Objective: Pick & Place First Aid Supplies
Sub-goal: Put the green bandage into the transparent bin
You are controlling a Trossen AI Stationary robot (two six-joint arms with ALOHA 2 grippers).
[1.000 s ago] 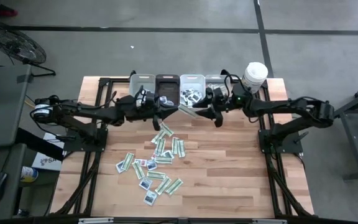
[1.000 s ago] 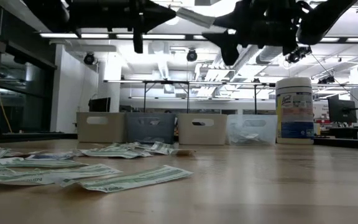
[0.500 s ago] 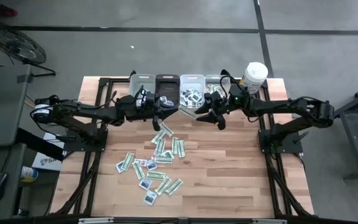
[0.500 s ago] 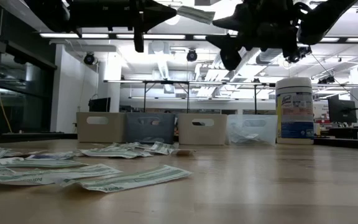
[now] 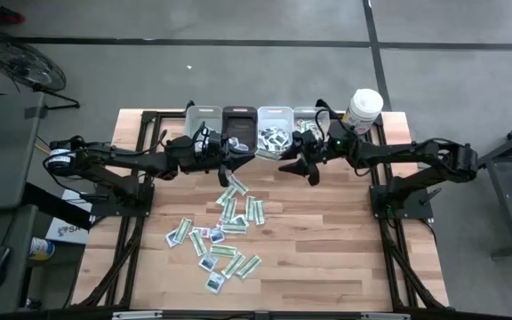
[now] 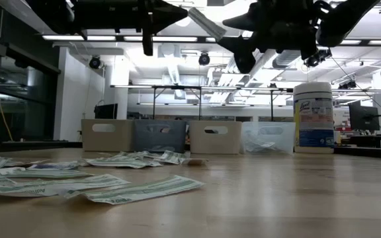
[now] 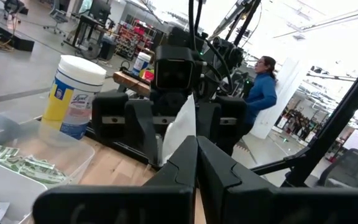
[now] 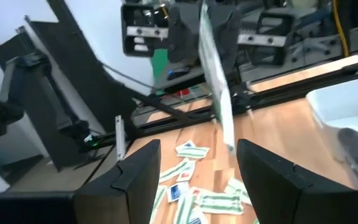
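Observation:
My left gripper (image 6: 185, 10) is shut on a narrow green-and-white strip packet (image 6: 202, 21), held high above the table in front of the bins. The strip's free end slants down toward my right gripper (image 8: 197, 169), which is open. Its two fingers (image 8: 135, 171) stand on either side of that end without touching it. Many more packets (image 5: 225, 229) lie flat and scattered on the wooden table (image 5: 345, 240). My left gripper pinches one end of the strip (image 7: 182, 134) between its two shut fingers (image 7: 166, 171). It comes in level from the table's left and lies along the strip. The strip is lifted clear and sticks out past the fingertips, edge-up, its far end drooping.
Four small bins (image 5: 256, 124) stand in a row at the far edge; the two right-hand ones hold packets. A tall white canister (image 5: 365, 107) stands at the far right. A person (image 7: 263, 93) stands in the room beyond the table.
My right gripper has opened wider beside the strip's free end. That end, level half a second ago, now droops, while my left gripper holds the other end still.

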